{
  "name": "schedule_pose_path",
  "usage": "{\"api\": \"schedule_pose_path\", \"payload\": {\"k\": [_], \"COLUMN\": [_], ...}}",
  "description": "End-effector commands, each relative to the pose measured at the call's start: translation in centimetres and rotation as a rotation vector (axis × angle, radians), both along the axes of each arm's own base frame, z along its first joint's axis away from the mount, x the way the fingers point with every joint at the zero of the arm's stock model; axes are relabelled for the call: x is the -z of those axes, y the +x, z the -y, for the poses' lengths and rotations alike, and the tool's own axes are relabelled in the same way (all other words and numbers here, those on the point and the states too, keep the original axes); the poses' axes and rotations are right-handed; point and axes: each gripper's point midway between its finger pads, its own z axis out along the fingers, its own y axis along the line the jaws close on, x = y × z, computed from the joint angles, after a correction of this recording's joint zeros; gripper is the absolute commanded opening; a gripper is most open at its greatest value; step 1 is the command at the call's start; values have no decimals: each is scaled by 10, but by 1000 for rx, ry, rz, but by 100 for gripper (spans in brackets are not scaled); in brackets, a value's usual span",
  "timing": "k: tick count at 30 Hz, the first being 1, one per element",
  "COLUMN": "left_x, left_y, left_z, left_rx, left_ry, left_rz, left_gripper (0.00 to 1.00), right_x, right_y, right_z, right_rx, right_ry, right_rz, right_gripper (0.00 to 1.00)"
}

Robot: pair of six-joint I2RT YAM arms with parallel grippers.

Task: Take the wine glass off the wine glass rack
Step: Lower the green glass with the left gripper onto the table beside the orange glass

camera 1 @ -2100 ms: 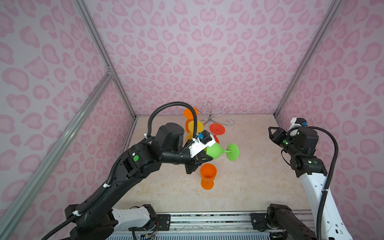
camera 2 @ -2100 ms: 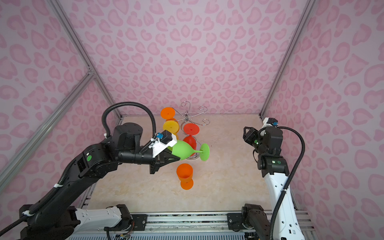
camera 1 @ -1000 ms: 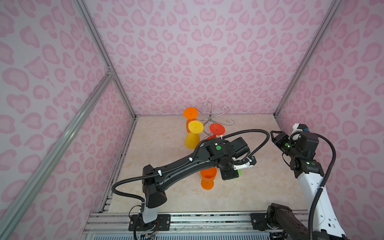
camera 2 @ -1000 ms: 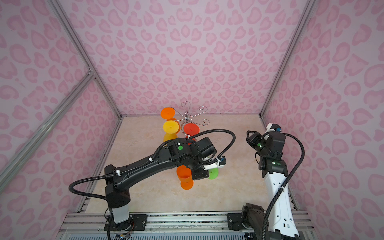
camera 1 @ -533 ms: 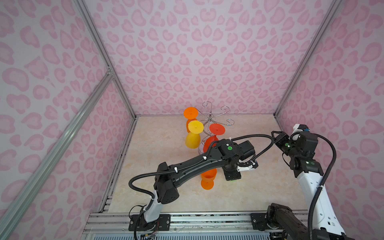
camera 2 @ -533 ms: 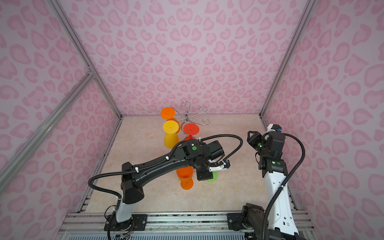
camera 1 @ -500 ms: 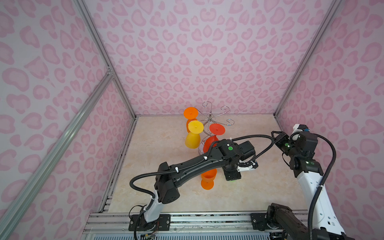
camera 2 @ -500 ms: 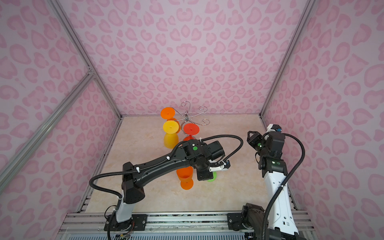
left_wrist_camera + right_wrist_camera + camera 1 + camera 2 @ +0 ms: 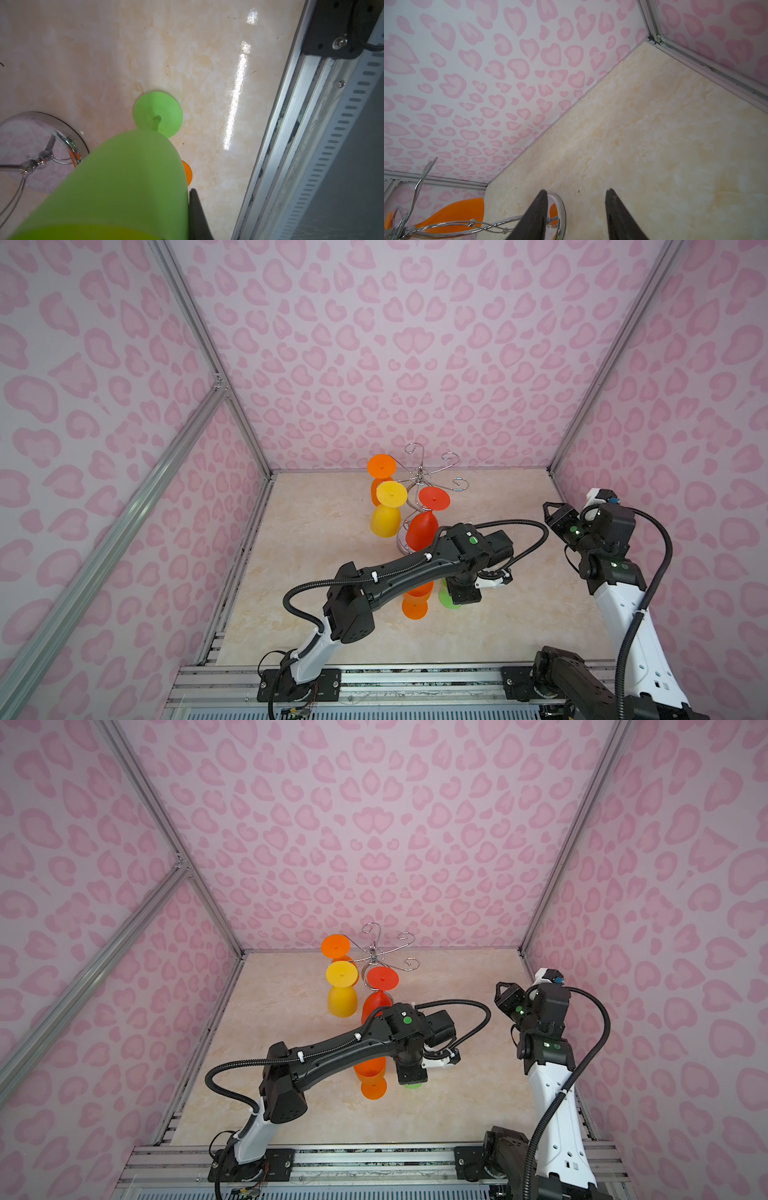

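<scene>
Left claw [image 9: 464,597] pointed straight down, clamped on 1 green wine glass [image 9: 124,176]. 1 dark finger [image 9: 196,216] lay against the bowl's side; the other was hidden behind the bowl. The glass hung upright under the claw, off the rack, with its round foot [image 9: 158,114] low at the table [image 9: 519,626]. Couldn't tell if the foot touched the table.

Just beside the claw, partly under the left arm, 1 standing orange wine glass [image 9: 415,605] stood upright on the table.

Past the claw toward the back wall was 1 wine glass rack [image 9: 422,480], chrome wire. Its disc base [image 9: 20,133] was near the green foot but apart from it. 3 glasses hung on it bowl-down: 1 red wine glass [image 9: 422,531] nearest the claw, then 1 yellow wine glass [image 9: 385,522], then 1 hanging orange wine glass [image 9: 381,466] farthest. 3 more curled hooks [image 9: 451,456] showed on the rack's far side.

Glass count was 5: 2 orange, 1 red, 1 yellow, 1 green.

Right claw [image 9: 576,192] was well apart to the left claw's right, raised over the table. Its 2 fingers were partly spread and gripped nothing. The rack's base ring and wire showed at the edge of the right wrist view.
</scene>
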Motion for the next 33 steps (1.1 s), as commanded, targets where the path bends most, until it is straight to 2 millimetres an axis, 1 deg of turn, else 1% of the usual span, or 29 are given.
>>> {"api": "schedule_pose_path", "payload": {"k": [1, 7, 9, 12, 13, 15, 16, 18, 20, 23, 25, 26, 30, 33], "left_x": [3, 6, 7, 6, 6, 2, -1, -6, -13, -30, -48, -56, -99, -132], "left_y": [-1, -2, -3, -4, -3, -4, -3, -2, 0, 1, 1, 0, -7, -9], "left_z": [-5, -8, -9, -8, -8, -6, -5, -3, -2, 0, 0, 1, 4, 5], "left_rx": [2, 3, 3, 1, 0, 0, -3, -5, -9, -18, -25, -23, -2, -1], "left_ry": [32, 54, 60, 55, 51, 39, 32, 18, 2, -42, -93, -118, -261, -366], "left_rz": [-10, -16, -19, -22, -24, -22, -19, -9, 4, 27, 43, 46, 67, 105], "left_gripper": [3, 3, 7, 20, 26, 35, 44, 55, 61, 70, 74, 75, 77, 78], "right_x": [-3, -4, -3, -1, -1, 0, 1, 0, 0, -1, -2, -2, -5, -9], "right_y": [1, 1, 1, 1, 1, 1, 1, 1, 1, 1, 1, 1, 1, 2], "right_z": [1, 2, 2, 1, 2, 1, 1, 1, 1, 1, 0, 0, -2, -4], "right_rx": [0, 2, 1, -1, 0, -2, -2, -4, -3, -4, -4, -4, -10, -18], "right_ry": [-12, -11, -9, -5, -5, -4, -3, -2, -1, -1, 1, 2, 26, 35], "right_rz": [12, 15, 14, 12, 13, 10, 10, 12, 13, 14, 18, 19, 33, 46], "right_gripper": [46, 46, 46, 46, 46, 46, 46, 46, 46, 46, 46, 46, 46, 46]}}
